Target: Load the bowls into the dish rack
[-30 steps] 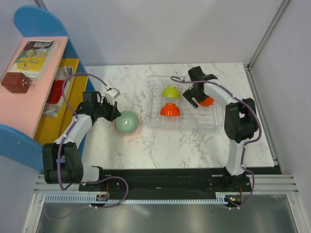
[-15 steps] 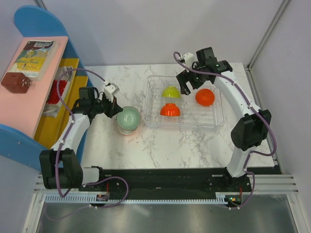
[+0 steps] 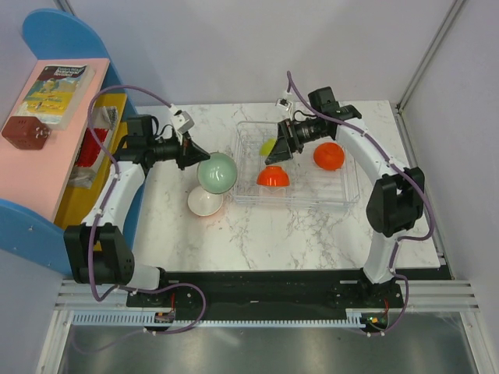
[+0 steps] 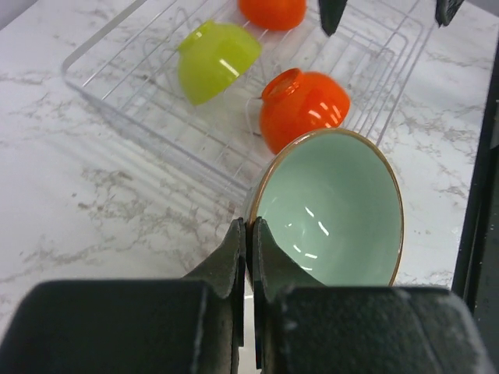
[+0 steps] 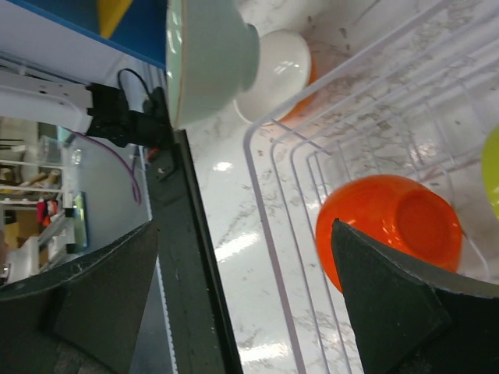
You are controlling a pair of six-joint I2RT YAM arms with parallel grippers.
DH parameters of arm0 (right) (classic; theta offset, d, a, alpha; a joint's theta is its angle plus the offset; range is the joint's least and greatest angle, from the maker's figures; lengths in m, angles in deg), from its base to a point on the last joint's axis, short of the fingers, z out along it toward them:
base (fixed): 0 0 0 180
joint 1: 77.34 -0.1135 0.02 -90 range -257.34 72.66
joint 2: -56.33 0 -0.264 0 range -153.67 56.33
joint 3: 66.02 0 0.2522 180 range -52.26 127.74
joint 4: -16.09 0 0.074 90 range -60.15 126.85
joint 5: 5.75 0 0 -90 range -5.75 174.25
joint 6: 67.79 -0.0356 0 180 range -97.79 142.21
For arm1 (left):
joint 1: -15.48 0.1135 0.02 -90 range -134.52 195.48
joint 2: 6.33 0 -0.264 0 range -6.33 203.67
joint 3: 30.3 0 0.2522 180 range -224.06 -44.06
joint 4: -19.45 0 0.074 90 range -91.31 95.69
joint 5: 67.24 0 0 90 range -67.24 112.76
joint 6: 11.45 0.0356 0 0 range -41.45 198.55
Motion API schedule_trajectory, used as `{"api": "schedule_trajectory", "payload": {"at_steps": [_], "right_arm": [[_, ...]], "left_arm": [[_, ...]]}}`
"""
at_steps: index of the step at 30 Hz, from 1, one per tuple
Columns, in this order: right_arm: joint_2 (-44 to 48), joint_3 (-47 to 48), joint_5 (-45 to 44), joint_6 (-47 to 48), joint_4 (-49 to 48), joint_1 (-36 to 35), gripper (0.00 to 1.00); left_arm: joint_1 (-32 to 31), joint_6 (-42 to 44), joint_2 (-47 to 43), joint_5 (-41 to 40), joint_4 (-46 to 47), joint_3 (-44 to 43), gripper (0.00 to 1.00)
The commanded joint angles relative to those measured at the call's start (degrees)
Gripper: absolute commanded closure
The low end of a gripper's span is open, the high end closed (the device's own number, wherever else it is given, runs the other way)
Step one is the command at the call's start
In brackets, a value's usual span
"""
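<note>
**Mint bowl aloft in the left gripper, three bowls already in the rack**

On my feed the left gripper (image 4: 248, 234) is pinched tight on the rim of the mint bowl (image 4: 331, 206). One finger sits inside the lip and one outside, with only the bowl's wall between them. The bowl is clear of the table (image 3: 257, 234) and tipped on its side, so its hollow faces the wrist camera. From overhead it hangs just left of the dish rack (image 3: 331, 191), close by the left wall. I cannot tell whether any of it is over the wall.

Below it, toward the arm bases, a pale bowl (image 3: 204, 202) with an orange edge rests on the marble outside the rack. The mint one partly overlaps it in the overhead view.

The rack holds three bowls. The lime bowl (image 3: 270, 146) lies in the far-left part. The orange bowl (image 3: 273, 178) sits just beside it on the near side. Both are base up and tilted. The red-orange bowl (image 3: 329, 156) sits apart from them, further right.

The right gripper (image 3: 277, 152) hangs over the rack's left part and partly covers the lime bowl from overhead. In its own camera I see the fingers spread wide with nothing held between them. Through the gap show the orange bowl's edge and the rack's ribs.
</note>
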Motion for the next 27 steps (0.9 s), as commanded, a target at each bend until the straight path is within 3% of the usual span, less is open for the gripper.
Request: {"api": "schedule_trajectory", "payload": {"at_steps": [1, 12, 27], "right_arm": [[-1.5, -1.9, 12.4, -4.1, -7.0, -0.6, 0.02], [-5.1, -4.4, 11.9, -6.5, -10.1, -2.9, 0.02], [-3.4, -6.1, 16.0, -5.6, -10.4, -4.9, 0.02]], "left_arm": [[-4.5, -0.1, 3.2, 8.5, 0.4, -5.0, 0.98], [-12.3, -0.7, 8.5, 10.0, -0.1, -11.5, 0.98], [-14.8, -1.3, 10.7, 10.5, -0.3, -12.5, 0.98]]}}
